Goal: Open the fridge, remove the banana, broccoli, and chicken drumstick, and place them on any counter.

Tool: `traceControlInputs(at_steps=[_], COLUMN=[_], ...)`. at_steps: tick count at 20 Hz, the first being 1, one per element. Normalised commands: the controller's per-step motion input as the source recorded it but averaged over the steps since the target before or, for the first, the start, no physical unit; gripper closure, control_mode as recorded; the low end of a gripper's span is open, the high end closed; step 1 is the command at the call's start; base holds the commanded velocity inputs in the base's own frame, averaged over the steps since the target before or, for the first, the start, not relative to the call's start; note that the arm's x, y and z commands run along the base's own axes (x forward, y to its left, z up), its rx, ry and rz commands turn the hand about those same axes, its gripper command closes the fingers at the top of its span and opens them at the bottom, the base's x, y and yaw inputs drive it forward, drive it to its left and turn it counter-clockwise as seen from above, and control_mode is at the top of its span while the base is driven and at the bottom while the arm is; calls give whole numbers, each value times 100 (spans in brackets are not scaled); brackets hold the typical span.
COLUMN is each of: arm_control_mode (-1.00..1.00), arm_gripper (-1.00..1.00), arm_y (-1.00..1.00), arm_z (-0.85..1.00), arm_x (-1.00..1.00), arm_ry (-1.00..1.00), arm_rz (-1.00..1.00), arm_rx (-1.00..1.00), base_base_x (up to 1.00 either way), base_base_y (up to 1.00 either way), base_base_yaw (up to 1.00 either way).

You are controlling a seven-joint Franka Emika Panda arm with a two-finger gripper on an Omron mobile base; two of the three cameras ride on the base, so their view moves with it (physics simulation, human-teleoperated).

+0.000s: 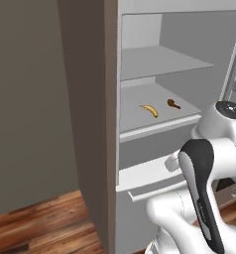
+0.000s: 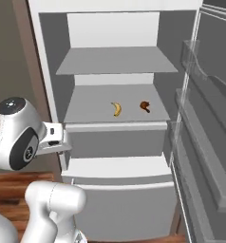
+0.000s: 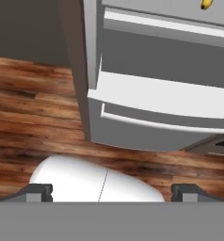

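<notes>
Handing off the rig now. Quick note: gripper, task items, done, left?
Gripper: open, empty, pointed at the floor in front of the fridge.
Fridge: door open.
Banana and chicken drumstick: side by side, apart, on the second shelf. Broccoli: I can't make it out.
Done: fridge opened.
Left: take out all three items and place them on a counter.
</notes>
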Motion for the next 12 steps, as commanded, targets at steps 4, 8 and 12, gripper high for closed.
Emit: traceControlInputs(at_steps=[4, 8, 12], arm_control_mode=[100, 100, 100], arm_gripper=[-100, -100, -100], arm_y=[0, 0, 0], arm_z=[0, 0, 0], arm_x=[0, 0, 0], arm_ry=[0, 0, 0], arm_rz=[0, 0, 0], arm_rx=[0, 0, 0], base_base_x=[35, 36, 62], base_base_y=[-52, -53, -27], base_base_yaw=[14, 14, 10])
